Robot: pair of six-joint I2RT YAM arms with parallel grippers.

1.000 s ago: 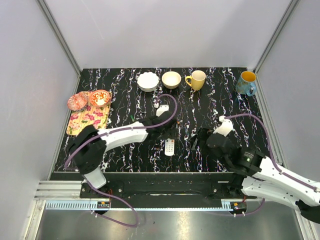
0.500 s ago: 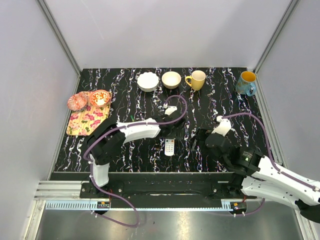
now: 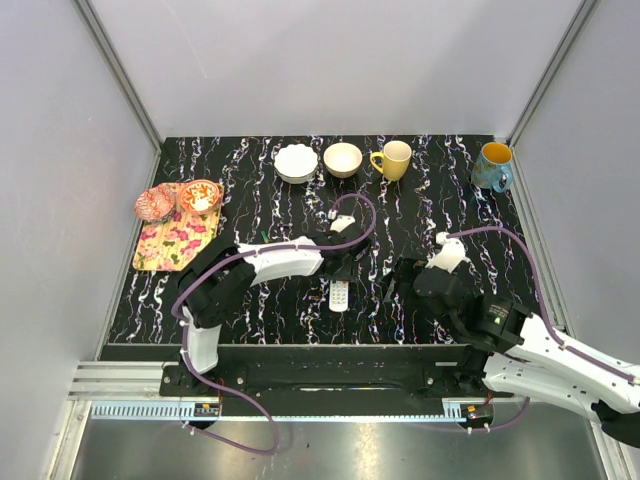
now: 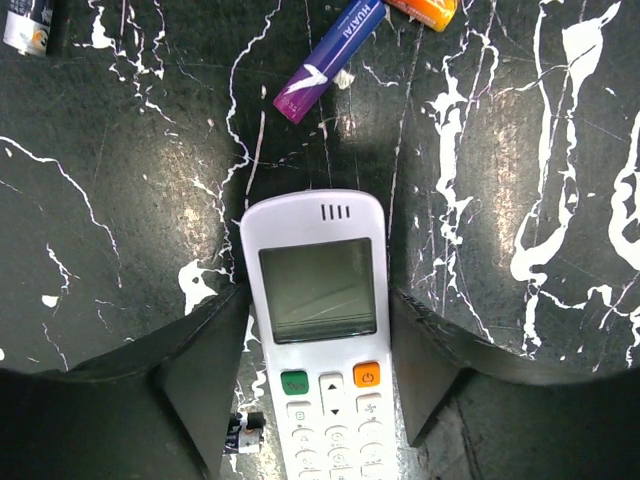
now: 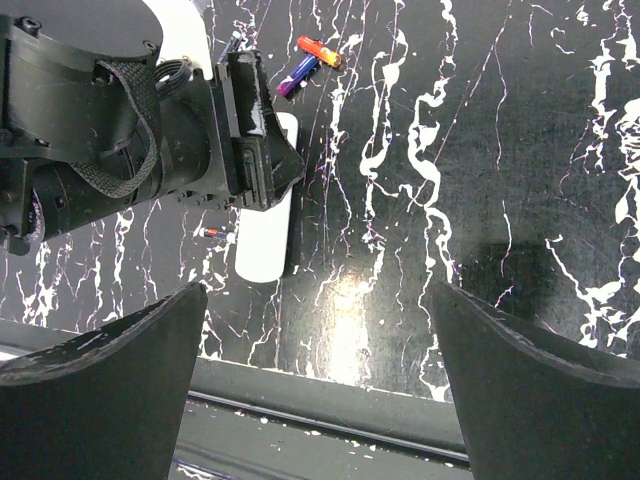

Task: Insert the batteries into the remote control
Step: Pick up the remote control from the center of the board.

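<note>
Loading is barely getting under way. The remote control (image 3: 339, 294) is lying face up on the desk (image 3: 460, 215) with its display and buttons showing. Its battery bay (presumably on the underside) is facing away from every camera, and no cell appears to be going in yet.

The left end effector (image 4: 318, 300) is straddling the remote's display end with one finger along each long side, at or just short of contact. Whether it is actually gripping cannot be told. A purple battery (image 4: 328, 62) and an orange battery (image 4: 425, 10) are lying loose just beyond the remote's top end, touching neither it nor the fingers. The right end effector (image 5: 318, 300) is hovering to the right of the remote, spread wide and carrying nothing.

By the look of it, turning the remote over, exposing the bay and seating the cells are all left to do.

Well beyond the remote, a white bowl (image 3: 296, 162), a tan bowl (image 3: 343, 159) and a yellow mug (image 3: 394, 159) are standing in a row, appearing empty. A blue mug (image 3: 493, 166), further right, is showing a yellow inside (glaze or drink, unclear). Far left of the remote, by a floral mat (image 3: 170, 245), a pink patterned bowl (image 3: 154, 205) is sitting beside an orange patterned bowl (image 3: 200, 195), which is holding something pale.
</note>
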